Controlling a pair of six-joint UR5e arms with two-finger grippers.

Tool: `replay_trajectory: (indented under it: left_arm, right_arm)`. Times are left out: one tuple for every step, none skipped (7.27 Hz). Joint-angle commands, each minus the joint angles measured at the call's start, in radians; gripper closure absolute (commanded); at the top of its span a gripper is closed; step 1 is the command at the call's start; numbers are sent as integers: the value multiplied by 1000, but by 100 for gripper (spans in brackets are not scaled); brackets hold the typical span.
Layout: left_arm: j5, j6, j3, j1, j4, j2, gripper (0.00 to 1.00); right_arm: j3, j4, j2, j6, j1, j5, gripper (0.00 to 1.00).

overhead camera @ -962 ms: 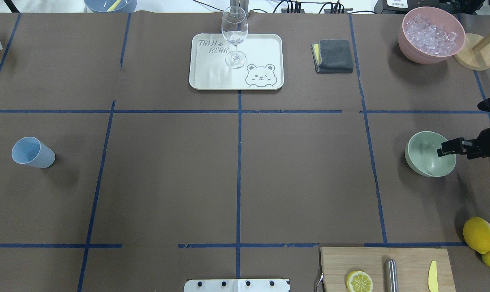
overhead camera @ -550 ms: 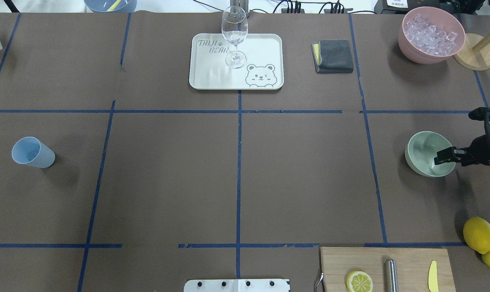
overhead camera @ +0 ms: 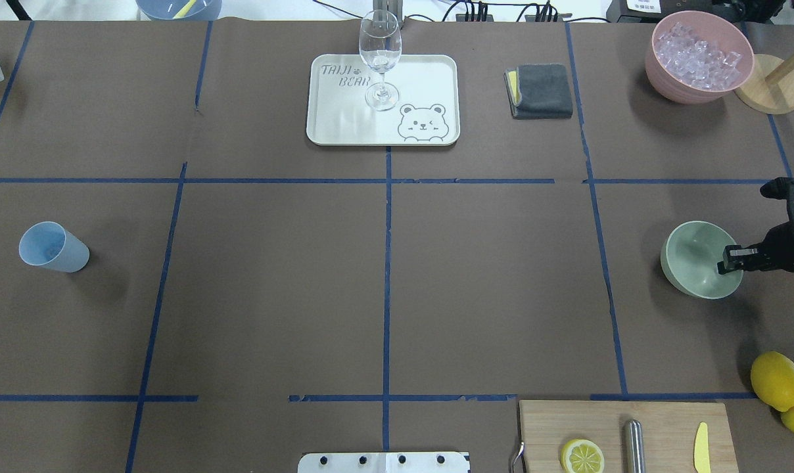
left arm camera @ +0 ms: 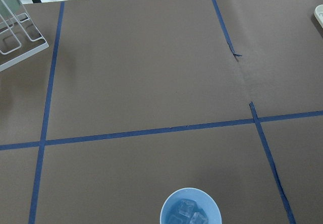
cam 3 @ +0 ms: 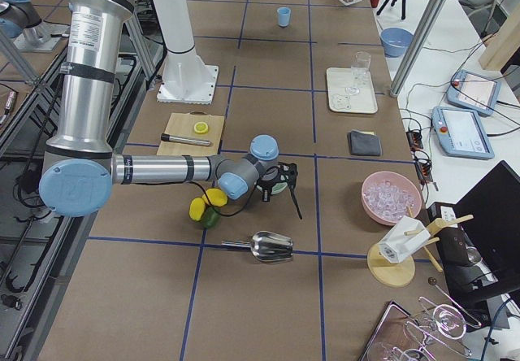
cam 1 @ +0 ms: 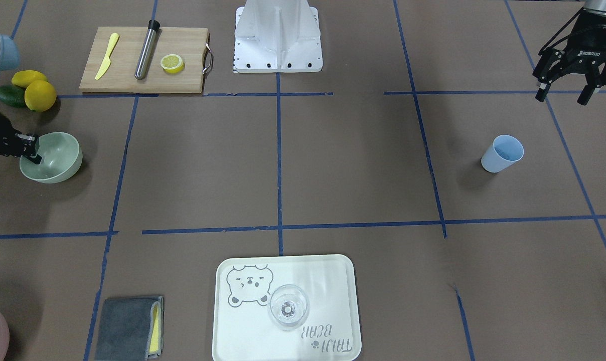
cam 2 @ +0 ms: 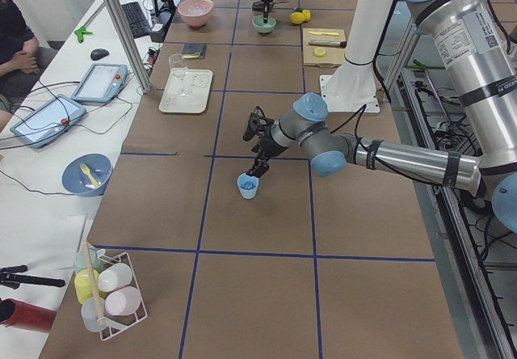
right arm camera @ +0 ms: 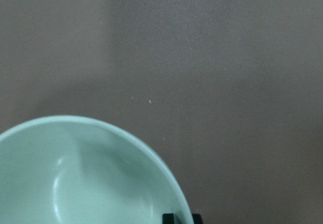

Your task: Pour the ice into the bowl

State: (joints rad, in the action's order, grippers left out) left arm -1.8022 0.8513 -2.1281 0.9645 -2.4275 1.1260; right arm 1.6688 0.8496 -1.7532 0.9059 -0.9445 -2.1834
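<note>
The pale sage-green bowl [overhead camera: 693, 263] stands at the table's right side, at the left in the front-facing view [cam 1: 57, 163] and the right wrist view [right arm camera: 75, 178]. My right gripper [overhead camera: 732, 258] is at its near-right rim, one finger inside, shut on the rim. A light blue cup [overhead camera: 53, 246] stands far left with a few clear ice cubes [left arm camera: 186, 215] in it. My left gripper [cam 1: 564, 95] is open and empty, raised beside the cup. More ice [overhead camera: 698, 49] fills a pink container [overhead camera: 660, 72].
A tray [overhead camera: 423, 72] with a wine glass [overhead camera: 380, 59] and a grey cloth [overhead camera: 541, 90] lie at the back. A cutting board [overhead camera: 660, 427] with a lemon half, metal rod and yellow knife lies front right beside lemons [overhead camera: 775, 380]. A metal scoop [cam 3: 264, 247] lies near.
My right gripper has come down and back onto the bowl's rim. The bowl has shifted a little toward the robot with it. The cup has not moved.
</note>
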Motion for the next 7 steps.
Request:
replay_trajectory:
  left_arm:
    - [87,85,-1,-96,-28,-2,0]
    - [143,104,-1,-139,-30,-2,1]
    - [200,115,-1,-174,-57,-26,1]
    - [254,130,0,-212,-147,-82,1]
    - [318,149,2,-245,-181,-113,1]
    - [413,208,4,-318,-183,-120,1]
    - [499,272,8,-390,-183,-121,1]
  right_arm:
    - [28,3,0,1,-63,-100,100]
    - [43,12,17,7,-103,-184,100]
    - [73,52,59,16,-111,-215,100]
    - [104,134,154,101,-111,-222,100]
    - [127,199,257,189,-85,-225,100]
    - [137,259,375,312,-3,-207,100]
    - [134,299,464,393,80,-159,100]
